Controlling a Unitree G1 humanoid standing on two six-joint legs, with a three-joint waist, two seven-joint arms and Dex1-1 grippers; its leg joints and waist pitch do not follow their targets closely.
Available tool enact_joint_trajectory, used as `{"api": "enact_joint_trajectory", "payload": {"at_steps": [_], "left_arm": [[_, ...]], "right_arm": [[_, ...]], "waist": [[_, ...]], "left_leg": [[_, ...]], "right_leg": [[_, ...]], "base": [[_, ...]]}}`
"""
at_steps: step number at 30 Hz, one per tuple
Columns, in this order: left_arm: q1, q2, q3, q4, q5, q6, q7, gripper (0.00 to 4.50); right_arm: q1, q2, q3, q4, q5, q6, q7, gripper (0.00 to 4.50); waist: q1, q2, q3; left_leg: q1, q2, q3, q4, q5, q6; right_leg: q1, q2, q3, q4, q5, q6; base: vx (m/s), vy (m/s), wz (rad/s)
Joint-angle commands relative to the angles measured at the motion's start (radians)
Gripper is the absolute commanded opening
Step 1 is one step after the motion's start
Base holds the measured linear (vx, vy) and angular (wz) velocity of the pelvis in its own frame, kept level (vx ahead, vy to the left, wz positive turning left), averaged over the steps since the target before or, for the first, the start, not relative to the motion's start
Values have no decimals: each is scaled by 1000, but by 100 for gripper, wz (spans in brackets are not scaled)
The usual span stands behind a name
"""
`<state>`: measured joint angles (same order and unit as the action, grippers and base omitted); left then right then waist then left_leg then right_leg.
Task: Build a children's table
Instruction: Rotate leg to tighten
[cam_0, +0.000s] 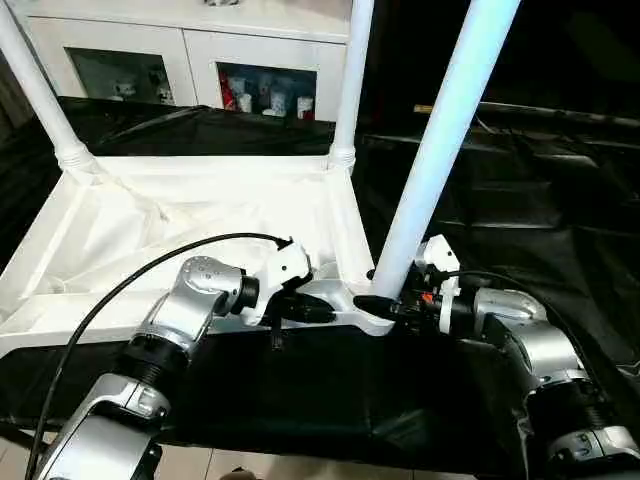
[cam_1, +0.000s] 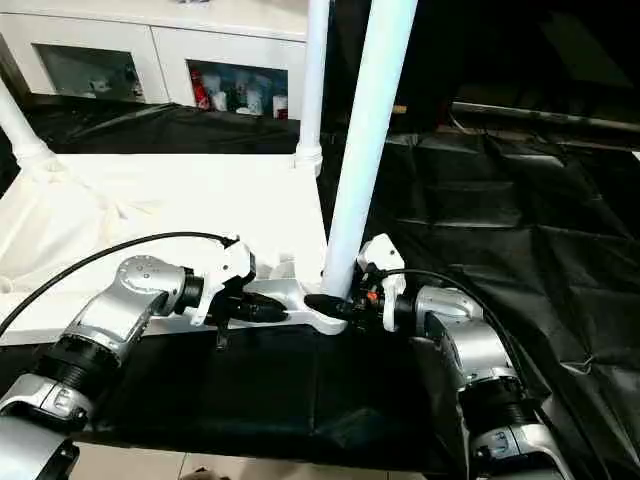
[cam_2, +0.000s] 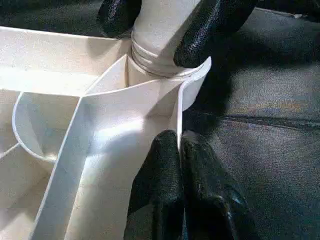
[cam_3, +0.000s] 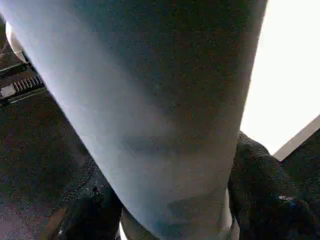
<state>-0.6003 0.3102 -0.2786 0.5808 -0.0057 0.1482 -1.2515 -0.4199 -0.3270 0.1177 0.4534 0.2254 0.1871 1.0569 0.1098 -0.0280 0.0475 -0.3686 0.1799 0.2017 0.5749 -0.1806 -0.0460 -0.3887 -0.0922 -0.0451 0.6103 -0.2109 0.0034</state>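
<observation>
Left eye view: black-draped table (cam_0: 520, 230), cloth glossy and creased, carries the children's table upside down. Tabletop (cam_0: 180, 230) is white smooth plastic, rectangular, ribbed underside up, with rounded corner sockets. Three white tapered tube legs stand upright in sockets: far left leg (cam_0: 35, 90), far right leg (cam_0: 352, 70), and near right leg (cam_0: 445, 140), thickest in frame, seated in the near corner socket (cam_0: 370, 318). White glass-door cabinet (cam_0: 190, 60) stands behind.

Right gripper (cam_0: 385, 303) has its black textured fingers spread around the base of the near right leg, one on each side.

Left gripper (cam_2: 181, 165) is closed, fingertips pinched on the thin rim of the tabletop just beside that socket.
</observation>
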Motion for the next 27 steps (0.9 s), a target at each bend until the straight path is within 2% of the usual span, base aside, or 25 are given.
{"api": "enact_joint_trajectory", "payload": {"at_steps": [1,5,8,11,14,16,19,20,22,23,25,27], "left_arm": [[16,-12,-7,-15,-35,8,-25,0],[15,-12,-5,-11,-31,13,-16,0],[1,-35,10,25,-12,15,62,0],[-14,-50,18,56,1,7,111,0],[-88,-114,41,186,53,-4,325,0],[-115,-141,51,227,60,4,391,0],[-145,-168,60,271,69,15,475,0],[-175,-196,73,316,77,28,575,0],[-191,-210,73,341,86,21,618,0],[-213,-237,79,382,95,13,683,0],[-219,-245,79,395,98,7,695,0],[-223,-257,77,404,99,-10,693,0]], "right_arm": [[8,-6,10,-19,19,14,36,243],[12,2,3,-17,22,18,25,243],[3,40,-29,25,7,1,-79,243],[-6,65,-46,57,-7,-16,-153,243],[-16,142,-64,122,-66,-51,-372,243],[-30,177,-79,148,-81,-53,-471,243],[-50,212,-100,184,-94,-60,-577,242],[-74,250,-123,221,-104,-64,-692,239],[-91,271,-139,249,-109,-69,-769,235],[-122,307,-165,294,-118,-81,-880,235],[-131,317,-167,308,-131,-91,-915,235],[-145,330,-157,321,-144,-108,-924,235]], "waist": [[-1,-9,-56],[-1,-8,-57],[-2,-7,-57],[-7,-8,-55],[-16,-7,-53],[-20,-6,-53],[-21,-8,-55],[-23,-3,-54],[-25,-4,-55],[-24,-3,-56],[-25,-3,-57],[-23,-4,-59]], "left_leg": [[15,57,-21,-63,-144,65],[16,56,-21,-62,-143,63],[15,56,-20,-61,-141,64],[17,55,-23,-65,-177,38],[19,53,-24,-69,-201,15],[20,52,-26,-71,-221,-4],[19,51,-26,-70,-212,0],[19,51,-27,-71,-217,-3],[21,49,-27,-72,-224,-12],[20,49,-28,-72,-219,-12],[20,48,-28,-72,-212,-12],[16,47,-26,-68,-183,9]], "right_leg": [[38,-63,38,-62,-73,-252],[38,-62,38,-61,-68,-253],[36,-62,39,-60,-60,-257],[35,-65,39,-68,-124,-245],[31,-62,40,-73,-160,-233],[33,-66,41,-77,-197,-220],[33,-64,42,-76,-176,-213],[32,-63,42,-77,-177,-211],[32,-62,41,-79,-180,-207],[34,-63,41,-78,-173,-206],[33,-62,41,-76,-153,-206],[37,-60,40,-71,-85,-209]], "base": [[0,0,0],[0,0,0],[0,0,0],[0,0,0],[0,0,0],[0,0,0],[0,0,0],[0,0,0],[0,0,0],[0,0,0],[0,0,0],[0,0,0]]}}
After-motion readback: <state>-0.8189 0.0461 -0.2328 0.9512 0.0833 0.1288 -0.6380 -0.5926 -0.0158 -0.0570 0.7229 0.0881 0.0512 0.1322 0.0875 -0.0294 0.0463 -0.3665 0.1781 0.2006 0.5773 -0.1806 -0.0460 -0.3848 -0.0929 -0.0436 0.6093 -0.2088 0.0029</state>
